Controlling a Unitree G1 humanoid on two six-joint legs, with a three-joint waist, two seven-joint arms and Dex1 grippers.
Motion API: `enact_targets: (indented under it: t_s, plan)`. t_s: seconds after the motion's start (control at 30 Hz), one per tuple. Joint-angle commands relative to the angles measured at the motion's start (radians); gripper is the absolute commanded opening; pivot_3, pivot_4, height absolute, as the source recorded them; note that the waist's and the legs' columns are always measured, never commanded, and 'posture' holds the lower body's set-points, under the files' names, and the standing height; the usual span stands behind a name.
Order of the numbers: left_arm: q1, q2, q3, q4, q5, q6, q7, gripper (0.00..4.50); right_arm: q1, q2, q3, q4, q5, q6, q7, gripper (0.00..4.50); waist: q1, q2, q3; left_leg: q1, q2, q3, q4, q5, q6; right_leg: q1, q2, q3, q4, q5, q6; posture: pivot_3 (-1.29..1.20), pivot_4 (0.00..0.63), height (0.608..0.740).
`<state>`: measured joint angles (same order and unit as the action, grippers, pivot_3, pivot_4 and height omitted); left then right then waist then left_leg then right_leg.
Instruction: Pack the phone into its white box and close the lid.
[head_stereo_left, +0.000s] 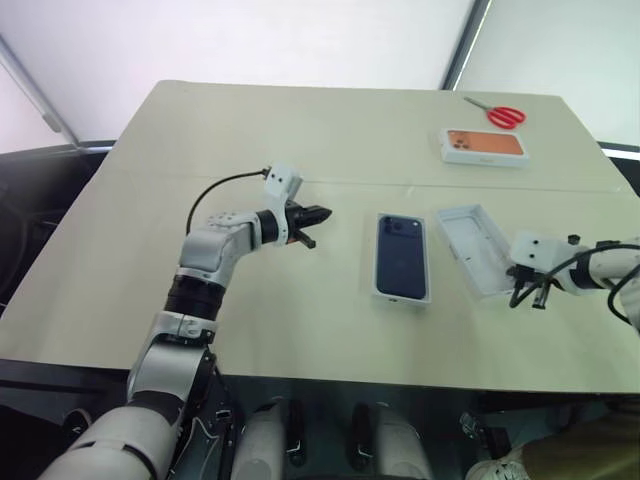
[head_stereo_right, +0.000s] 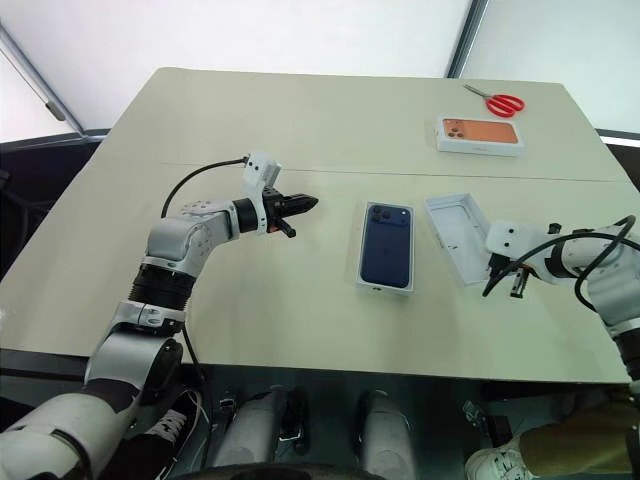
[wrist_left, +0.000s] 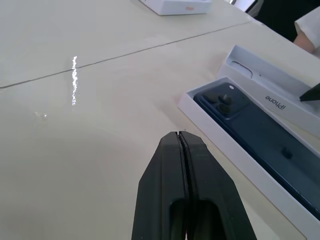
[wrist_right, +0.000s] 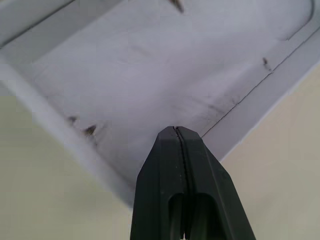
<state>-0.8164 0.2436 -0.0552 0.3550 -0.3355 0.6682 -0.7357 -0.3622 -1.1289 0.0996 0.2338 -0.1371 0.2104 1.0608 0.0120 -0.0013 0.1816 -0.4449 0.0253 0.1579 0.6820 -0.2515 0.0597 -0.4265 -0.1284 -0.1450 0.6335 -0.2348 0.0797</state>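
Right gripper (head_stereo_left: 528, 297) clenched on nothing, tip hovering just over near end of lid (head_stereo_left: 478, 246), angled down at it. Lid lying open side up, long axis running away from robot, just right of white box (head_stereo_left: 402, 296). Phone (head_stereo_left: 401, 256) already seated in box, parallel to lid. Left gripper (head_stereo_left: 312, 227) clenched, empty, well left of box, pointing roughly level toward it. Right arm nearer for lid pickup on worktop (head_stereo_left: 250, 130).

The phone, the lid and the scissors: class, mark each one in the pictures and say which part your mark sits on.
phone (head_stereo_right: 386, 247): right eye view, middle of its dark blue back.
lid (head_stereo_right: 458, 236): right eye view, pale inside face, open side up.
scissors (head_stereo_left: 507, 117): left eye view, red handles.
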Motion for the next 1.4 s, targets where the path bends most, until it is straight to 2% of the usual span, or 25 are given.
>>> enact_targets:
  t_s: [0.03, 0.3, 0.4, 0.47, 0.57, 0.8, 0.87, 1.0, 1.07, 1.17, 1.2, 1.3, 1.4]
  plan:
    - [0.006, -0.021, 0.001, -0.055, -0.011, 0.001, 0.010, 0.05, 0.011, -0.040, -0.025, -0.045, -0.003, 0.032, 0.026, 0.00, 0.000, 0.000, 0.000, 0.000, 0.000, 0.000, 0.000, 0.000, -0.001, 0.000, 0.000, 0.000, 0.000, 0.000, 0.000, 0.00, 0.150, 0.738]
    - [0.006, -0.036, 0.008, -0.060, -0.018, 0.029, 0.024, 0.05, 0.154, -0.142, -0.045, -0.213, 0.053, 0.162, 0.171, 0.00, 0.000, 0.000, 0.000, 0.000, 0.001, -0.001, 0.000, 0.000, 0.001, 0.000, 0.001, 0.000, 0.000, 0.000, 0.000, 0.00, 0.150, 0.738]
    - [0.011, -0.041, 0.007, -0.066, -0.019, 0.037, 0.028, 0.05, 0.168, -0.136, -0.066, -0.269, 0.086, 0.218, 0.186, 0.00, 0.000, 0.000, 0.000, 0.000, 0.001, -0.001, 0.000, -0.001, -0.001, 0.000, 0.001, 0.000, 0.000, 0.000, 0.000, 0.00, 0.150, 0.738]
    - [0.013, -0.043, 0.007, -0.068, -0.018, 0.038, 0.030, 0.05, 0.154, -0.108, -0.089, -0.335, 0.162, 0.302, 0.214, 0.00, 0.000, 0.000, 0.000, 0.000, 0.001, -0.001, 0.000, -0.001, -0.001, 0.000, 0.001, 0.000, 0.000, 0.000, 0.000, 0.00, 0.150, 0.738]
    - [0.012, -0.044, 0.010, -0.065, -0.018, 0.034, 0.031, 0.05, 0.134, -0.099, -0.088, -0.358, 0.170, 0.306, 0.195, 0.00, 0.000, 0.000, 0.000, 0.000, 0.001, -0.001, 0.000, 0.000, 0.000, 0.000, 0.001, 0.000, 0.000, 0.000, 0.000, 0.00, 0.150, 0.738]
    - [0.028, -0.019, 0.016, -0.083, -0.013, 0.004, 0.015, 0.05, 0.008, -0.041, -0.069, -0.276, 0.167, 0.279, 0.128, 0.00, -0.001, 0.000, 0.000, 0.000, 0.001, -0.001, 0.000, -0.001, -0.001, 0.000, 0.001, 0.000, 0.000, 0.000, 0.000, 0.00, 0.150, 0.738]
    - [0.032, -0.014, 0.024, -0.090, -0.017, -0.010, 0.015, 0.05, -0.041, -0.021, -0.050, -0.219, 0.123, 0.208, 0.084, 0.00, -0.002, 0.000, 0.000, 0.000, 0.001, -0.001, 0.000, 0.000, -0.001, 0.000, 0.001, 0.000, 0.000, 0.000, 0.000, 0.00, 0.150, 0.738]
    - [0.048, 0.007, 0.036, -0.138, -0.031, -0.037, -0.011, 0.05, -0.191, 0.087, -0.063, -0.049, 0.105, 0.174, -0.046, 0.00, -0.004, 0.001, 0.000, 0.000, 0.001, 0.000, 0.000, 0.000, 0.000, -0.001, 0.001, 0.000, 0.000, 0.000, 0.000, 0.00, 0.150, 0.738]
    - [0.062, 0.034, 0.033, -0.156, -0.026, -0.045, -0.031, 0.05, -0.225, 0.114, -0.092, -0.022, 0.155, 0.244, -0.036, 0.00, -0.002, 0.001, 0.000, 0.000, 0.001, 0.000, 0.000, 0.000, 0.000, -0.001, 0.001, 0.000, 0.000, 0.000, 0.000, 0.00, 0.150, 0.738]
    - [0.079, 0.093, 0.040, -0.171, -0.040, -0.042, -0.086, 0.00, -0.213, 0.147, -0.140, -0.111, 0.273, 0.391, 0.009, 0.85, -0.001, 0.001, 0.000, 0.000, 0.001, 0.000, 0.000, 0.001, 0.000, 0.000, 0.001, -0.001, 0.001, 0.000, 0.000, 0.00, 0.150, 0.738]
    - [0.081, 0.105, 0.043, -0.174, -0.049, -0.035, -0.099, 0.00, -0.208, 0.154, -0.151, -0.139, 0.300, 0.433, 0.013, 1.31, -0.003, 0.001, 0.000, 0.000, 0.001, 0.000, 0.000, 0.001, 0.000, 0.000, 0.001, -0.001, 0.001, 0.000, 0.000, 0.00, 0.150, 0.738]
    - [0.104, 0.151, 0.046, -0.187, -0.060, -0.067, -0.161, 0.87, -0.187, 0.158, -0.163, -0.206, 0.328, 0.593, -0.036, 2.86, -0.003, 0.001, 0.000, 0.000, 0.001, 0.000, 0.001, 0.001, 0.001, 0.000, 0.001, -0.001, 0.001, 0.000, 0.000, 0.00, 0.150, 0.738]
    - [0.140, 0.186, 0.023, -0.210, -0.021, -0.192, -0.210, 2.34, -0.171, 0.178, -0.194, -0.259, 0.348, 0.771, -0.127, 4.41, -0.001, 0.001, 0.000, 0.000, 0.001, -0.001, 0.000, -0.001, -0.002, 0.000, 0.001, -0.001, 0.001, 0.001, -0.001, 0.00, 0.150, 0.738]
